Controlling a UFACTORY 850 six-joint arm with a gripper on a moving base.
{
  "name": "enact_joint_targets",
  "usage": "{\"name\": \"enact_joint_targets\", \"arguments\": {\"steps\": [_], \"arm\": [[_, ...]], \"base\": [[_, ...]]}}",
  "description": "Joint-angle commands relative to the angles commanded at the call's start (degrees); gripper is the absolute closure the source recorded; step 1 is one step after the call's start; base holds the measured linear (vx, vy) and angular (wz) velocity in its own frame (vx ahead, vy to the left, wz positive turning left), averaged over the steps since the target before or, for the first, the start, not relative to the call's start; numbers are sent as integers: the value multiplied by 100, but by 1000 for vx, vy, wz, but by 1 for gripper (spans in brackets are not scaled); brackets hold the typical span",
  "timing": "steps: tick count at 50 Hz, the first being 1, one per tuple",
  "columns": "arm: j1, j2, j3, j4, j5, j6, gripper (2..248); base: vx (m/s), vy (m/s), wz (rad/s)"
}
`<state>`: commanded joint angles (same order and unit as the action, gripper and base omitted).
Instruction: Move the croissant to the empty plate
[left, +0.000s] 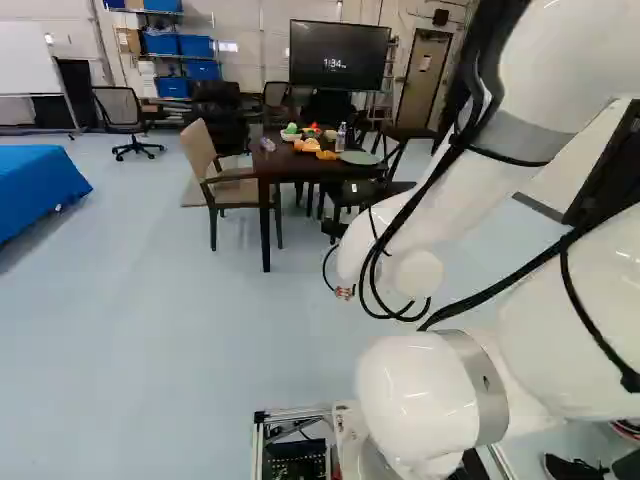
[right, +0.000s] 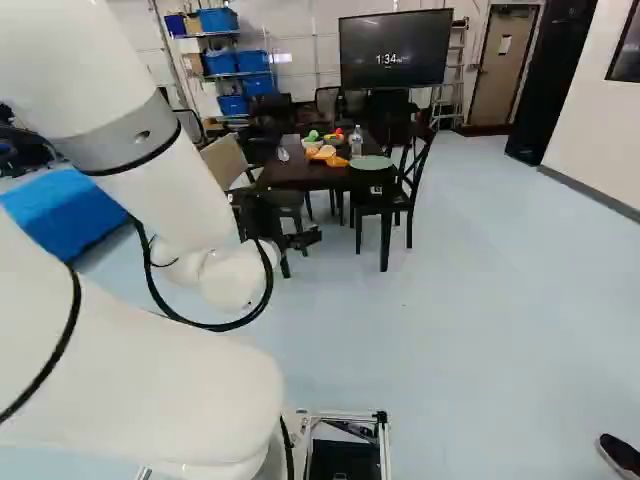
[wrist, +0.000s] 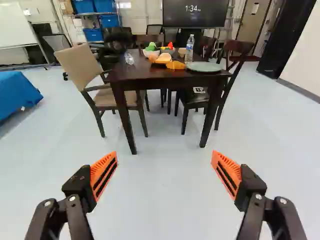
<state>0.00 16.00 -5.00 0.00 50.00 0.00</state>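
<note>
Nearest me, a metal frame (right: 345, 413) sits low beside the arm's foot, and the white arm (left: 440, 195) reaches out over the floor (wrist: 165, 195). Its gripper (right: 303, 238) hangs short of the table, jaws spread wide and released, with only floor between the orange pads (wrist: 104, 175). A good stretch of floor lies between it and the dark table (wrist: 150, 76); more runs broadly along the right of the right base view.

The tan chair (wrist: 81, 67) stands at one side of the table, while a dark chair (wrist: 237, 49) crowds the plate's side. On the top, the plate (wrist: 206, 67) lies close to the near edge, by a corner. What looks like the croissant (wrist: 176, 65) is just beside it, also near that edge, with other food (wrist: 163, 58) right behind. The bottle (wrist: 189, 49) rises behind the gap between croissant and plate. A bowl (wrist: 150, 52) is farther back, near a clear crumpled thing (wrist: 129, 58).

Beyond are the screen (wrist: 194, 13) and shelves of blue bins (wrist: 102, 20).
</note>
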Motion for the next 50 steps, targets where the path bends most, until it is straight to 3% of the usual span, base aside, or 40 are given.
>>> {"name": "enact_joint_targets", "arguments": {"steps": [50], "arm": [[0,0,0,0,0,0,3]], "base": [[169,-1,-27]]}}
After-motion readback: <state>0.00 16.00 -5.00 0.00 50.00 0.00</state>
